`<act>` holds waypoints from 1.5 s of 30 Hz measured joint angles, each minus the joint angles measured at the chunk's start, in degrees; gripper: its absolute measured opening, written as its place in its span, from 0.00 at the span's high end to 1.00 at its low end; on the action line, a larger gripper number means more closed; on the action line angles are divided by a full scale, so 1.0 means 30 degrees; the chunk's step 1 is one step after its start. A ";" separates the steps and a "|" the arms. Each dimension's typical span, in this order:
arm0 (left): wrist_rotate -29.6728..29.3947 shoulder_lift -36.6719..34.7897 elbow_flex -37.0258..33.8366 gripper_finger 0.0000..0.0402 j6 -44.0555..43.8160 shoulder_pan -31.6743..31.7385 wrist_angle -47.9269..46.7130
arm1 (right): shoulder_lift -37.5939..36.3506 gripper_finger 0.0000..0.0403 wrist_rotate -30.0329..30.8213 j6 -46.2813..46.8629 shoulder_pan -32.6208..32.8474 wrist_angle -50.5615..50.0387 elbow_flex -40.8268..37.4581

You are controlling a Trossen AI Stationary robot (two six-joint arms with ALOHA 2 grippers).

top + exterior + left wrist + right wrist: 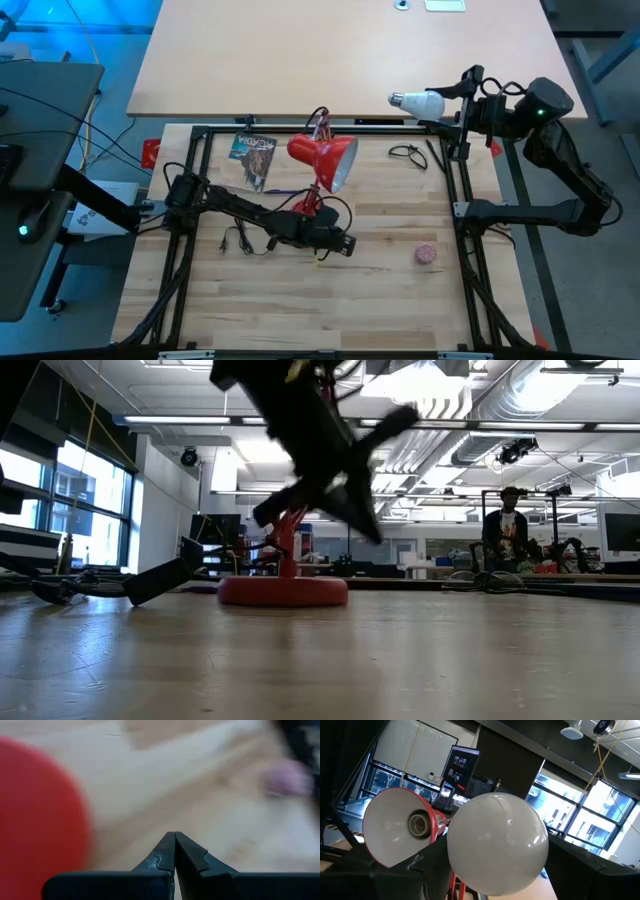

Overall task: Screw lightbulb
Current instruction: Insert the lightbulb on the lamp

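Right hand [447, 97]: raised at the far right edge of the surface [380, 300], fingers clamped on the lightbulb.
Lightbulb [418, 101]: held sideways in the right hand, its metal screw base pointing away from the hand toward the red lamp; in the right wrist view the globe [496, 844] fills the middle, right in front of the hand.
Red lamp [325, 158]: well apart from the right hand, out ahead of the bulb; the shade's white inside and its empty socket [419, 824] face the hand.
Lamp base [283, 590]: round and red, flat on the surface, just beside the left hand.
Left hand [347, 243]: low over the middle of the surface, fingers pressed together with nothing between them; the fingertips [165, 851] meet in a point.
Pink ball [427, 254]: on the surface ahead of the left hand, apart from it.
Black cable [408, 153]: loose loop on the surface below the right hand.
Person [511, 528]: standing in the room behind the surface.
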 joint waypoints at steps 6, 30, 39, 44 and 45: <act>0.3221 -0.1465 0.0000 1.00 0.1851 -0.0961 0.2087 | -0.0527 0.35 -0.0087 -0.1084 0.0015 -0.1035 0.0189; -0.5125 -1.6026 0.0018 1.00 0.6717 -0.3557 -0.6252 | 0.0948 0.38 1.0892 -0.4620 1.0234 -0.8196 0.4167; -0.3607 -1.8943 0.0015 1.00 1.0572 -0.3101 -0.7222 | 0.5500 0.38 1.4602 -0.2088 1.3195 -0.7200 0.5360; -0.3390 -2.0569 0.0015 1.00 1.1129 -0.3101 -0.7912 | 0.5479 0.38 1.7663 0.0745 1.6032 -0.7679 0.5413; -0.3621 -2.0832 0.0015 1.00 1.1137 -0.3101 -0.8080 | 0.5505 0.38 1.8656 0.1350 1.6723 -0.8127 0.5413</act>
